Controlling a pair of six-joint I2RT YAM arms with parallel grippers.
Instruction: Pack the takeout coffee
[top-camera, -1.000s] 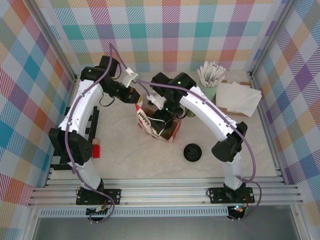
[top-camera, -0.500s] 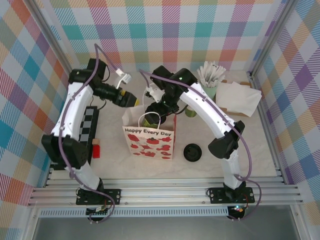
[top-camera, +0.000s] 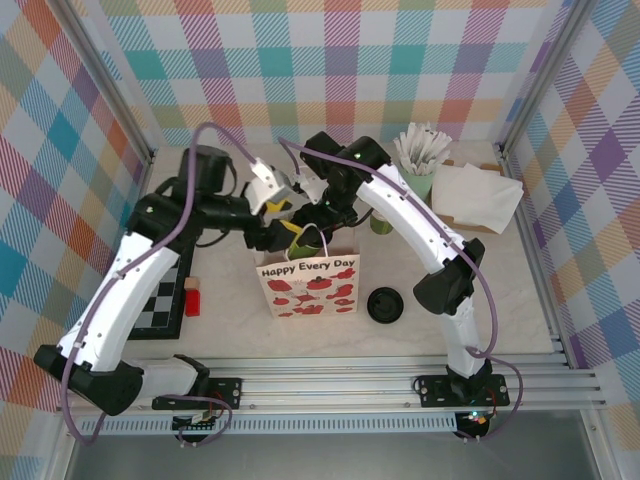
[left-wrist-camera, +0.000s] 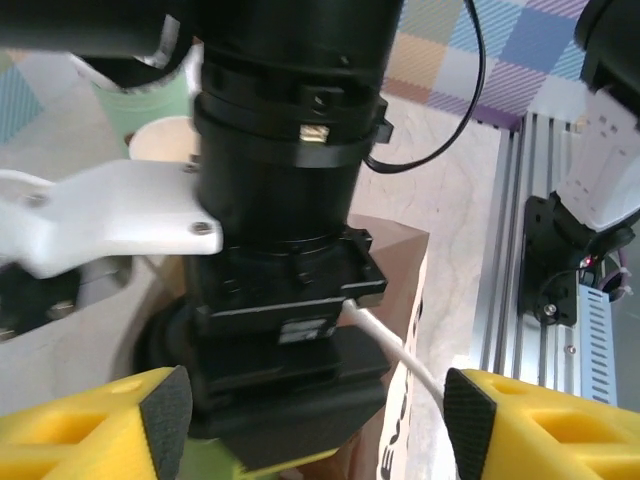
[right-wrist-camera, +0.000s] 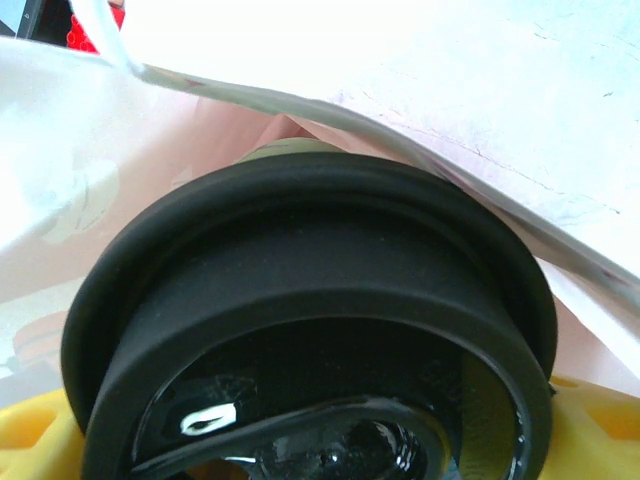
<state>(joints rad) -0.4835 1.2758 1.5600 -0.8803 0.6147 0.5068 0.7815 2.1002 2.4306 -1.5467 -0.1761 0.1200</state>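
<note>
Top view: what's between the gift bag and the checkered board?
A small red block, close beside the checkered board, left of the gift bag. Shows in the top view.

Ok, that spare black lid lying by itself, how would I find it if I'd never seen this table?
Find the white paper bag reading "Happy Every Day", standing mid-table. Just right of it, the loose black lid lies flat on the pale tabletop. Unlike the lid on the takeout coffee at the bag's mouth, it caps no cup.
</note>
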